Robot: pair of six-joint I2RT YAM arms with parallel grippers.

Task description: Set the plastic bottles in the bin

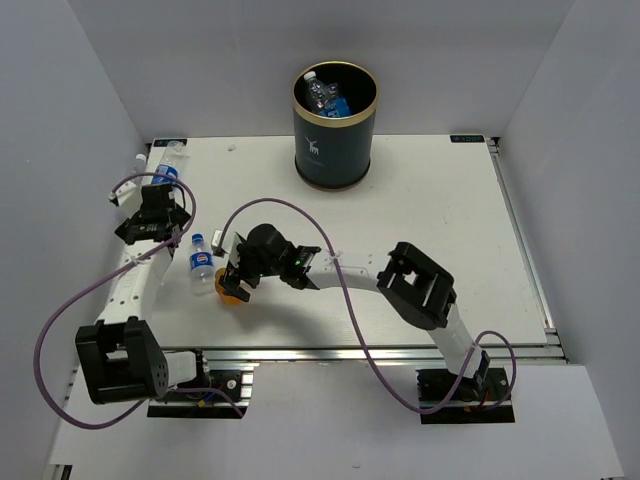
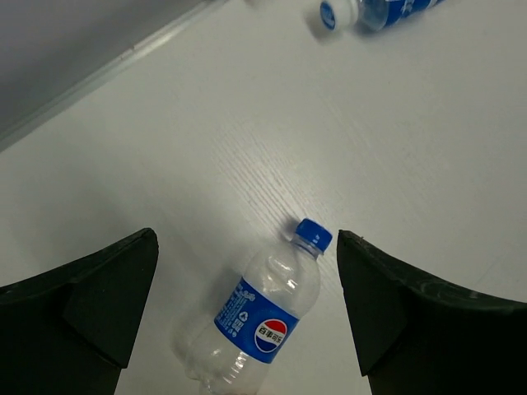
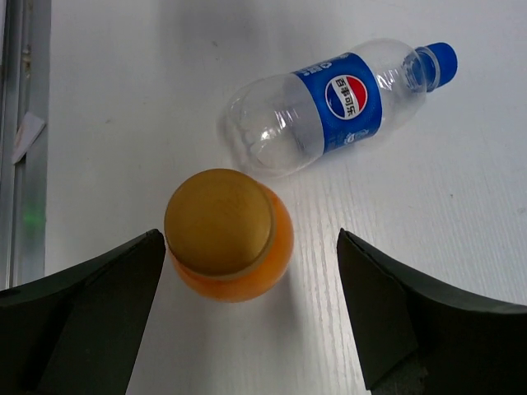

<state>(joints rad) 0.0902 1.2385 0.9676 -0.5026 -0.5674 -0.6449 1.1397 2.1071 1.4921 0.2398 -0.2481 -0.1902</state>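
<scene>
Jaws of the right gripper [image 3: 247, 247] stand wide, one on each side of the orange bottle [image 3: 226, 226], which is upright on the counter [image 3: 123, 99]. I think it should go lower and close squarely below the cap, without pushing the clear bottle [image 3: 329, 103] lying just beside. The left gripper [image 2: 247, 243], also wide, is aimed at that same clear bottle [image 2: 259, 321]. At the far side stands the bin [image 1: 335, 150], with some bottles inside.
</scene>
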